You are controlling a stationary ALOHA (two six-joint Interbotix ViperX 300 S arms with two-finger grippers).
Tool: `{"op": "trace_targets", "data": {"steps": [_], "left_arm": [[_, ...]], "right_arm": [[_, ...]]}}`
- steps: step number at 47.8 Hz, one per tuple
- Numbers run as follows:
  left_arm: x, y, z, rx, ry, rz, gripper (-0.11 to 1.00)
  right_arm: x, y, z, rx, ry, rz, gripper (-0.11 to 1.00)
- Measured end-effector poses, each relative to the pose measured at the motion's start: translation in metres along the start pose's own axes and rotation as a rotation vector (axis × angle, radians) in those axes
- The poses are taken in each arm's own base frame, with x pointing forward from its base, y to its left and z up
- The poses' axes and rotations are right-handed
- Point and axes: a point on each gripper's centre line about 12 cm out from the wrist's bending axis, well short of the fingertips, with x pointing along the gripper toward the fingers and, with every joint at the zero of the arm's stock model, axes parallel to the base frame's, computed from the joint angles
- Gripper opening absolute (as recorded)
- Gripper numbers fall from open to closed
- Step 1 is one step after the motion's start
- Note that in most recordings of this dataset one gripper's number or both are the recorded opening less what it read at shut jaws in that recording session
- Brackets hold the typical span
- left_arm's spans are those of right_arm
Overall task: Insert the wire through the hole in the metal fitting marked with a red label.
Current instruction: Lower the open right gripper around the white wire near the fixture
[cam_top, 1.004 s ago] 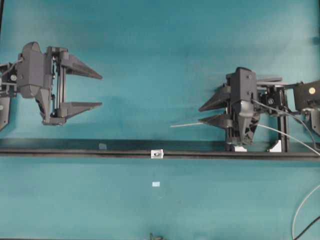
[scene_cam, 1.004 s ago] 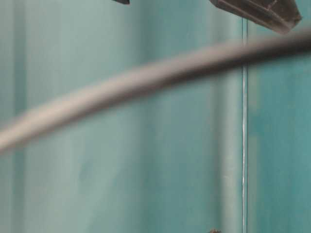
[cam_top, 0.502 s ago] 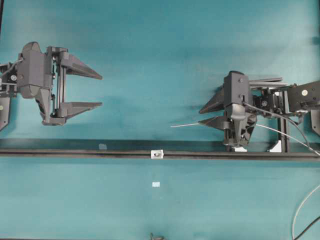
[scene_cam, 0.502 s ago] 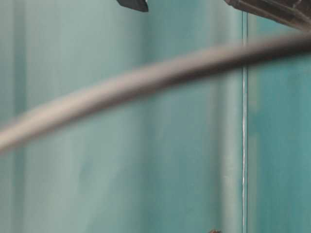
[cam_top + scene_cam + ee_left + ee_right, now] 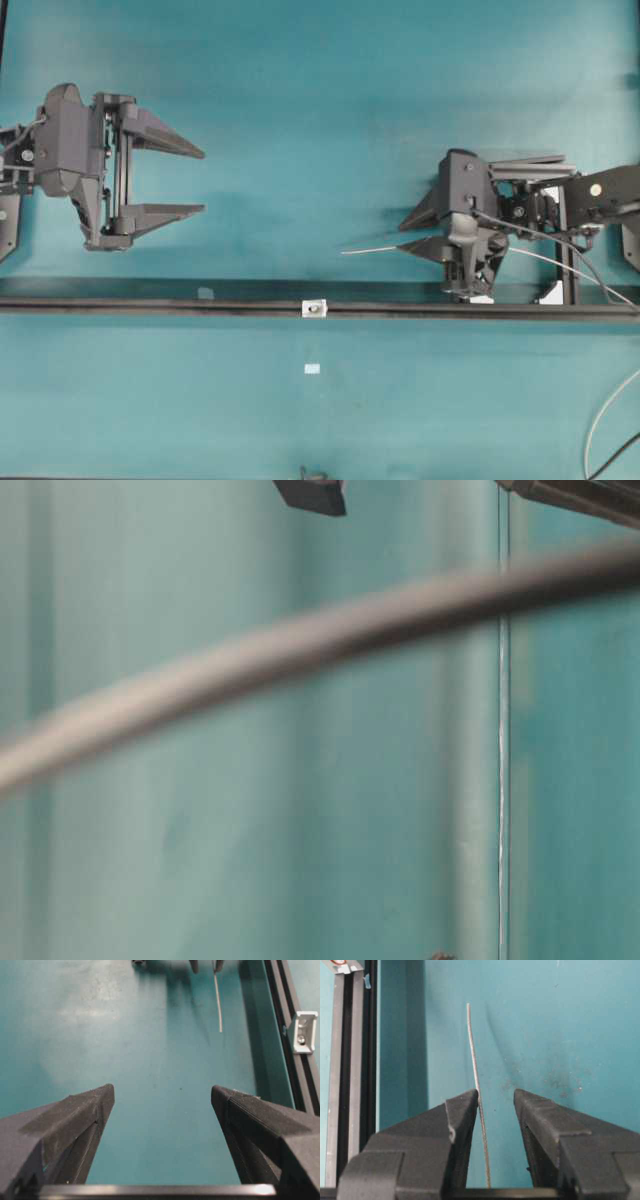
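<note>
The wire [image 5: 370, 249] is thin and pale, its free tip pointing left above the black rail. In the right wrist view the wire [image 5: 474, 1055] passes between the jaws of my right gripper [image 5: 496, 1092], lying along the inner face of one finger [image 5: 462, 1110] while the other finger stands clear of it, so the jaws are open. From overhead, the right gripper [image 5: 400, 238] sits right of centre. The metal fitting [image 5: 314, 308], a small silver square with a dark hole, sits on the rail, left of and below the wire tip. My left gripper [image 5: 203, 182] hangs wide open and empty at far left, and its own view shows the metal fitting [image 5: 305, 1030].
A black rail [image 5: 150, 303] runs across the whole table. A small white tag [image 5: 312, 369] lies below the fitting. Cables [image 5: 600, 420] loop at the lower right. The table-level view is crossed by a blurred thick cable [image 5: 300, 645].
The right arm's wrist has shifted left and turned a little, while the wire tip stays about where it was. The left arm has not moved.
</note>
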Motion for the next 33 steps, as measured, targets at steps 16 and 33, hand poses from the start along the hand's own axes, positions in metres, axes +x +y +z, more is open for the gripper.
{"op": "trace_targets", "data": {"steps": [16,33], "left_arm": [[0.000,0.000,-0.001,0.000,0.003,0.000,0.62],[-0.001,0.000,-0.002,0.002,0.006,-0.001,0.62]], "right_arm": [[0.006,0.002,0.004,0.001,-0.016,0.007,0.45],[0.013,0.001,0.002,-0.003,-0.017,0.007,0.45]]}}
